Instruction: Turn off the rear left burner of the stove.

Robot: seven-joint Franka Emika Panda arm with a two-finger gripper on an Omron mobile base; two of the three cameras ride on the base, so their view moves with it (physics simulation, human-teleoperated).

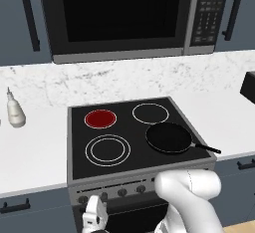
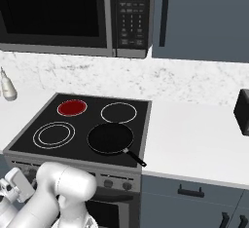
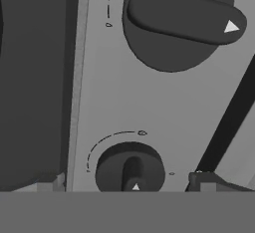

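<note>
The rear left burner (image 1: pixel 100 118) (image 2: pixel 72 107) glows solid red on the black glass stove (image 1: pixel 79 142). My gripper (image 1: pixel 93 204) sits low at the left end of the stove's grey front panel, facing the row of dark knobs (image 1: pixel 122 192). In the hand view the gripper (image 3: pixel 127 183) is open. Its fingertips (image 3: pixel 50 182) stand on either side of a small knob (image 3: pixel 130 170), with a gap on each side. A second knob (image 3: pixel 179 23) appears larger above it, its white pointer aimed right. The white hand (image 2: pixel 17 182) also shows at the lower left of the right base view.
A black frying pan (image 1: pixel 168 138) (image 2: pixel 110 138) rests on the front right burner, its handle reaching past the stove's right edge. A microwave (image 1: pixel 119 13) hangs above. A pale bottle (image 1: pixel 15 110) stands on the left counter, and a dark box (image 1: pixel 249 85) on the right counter.
</note>
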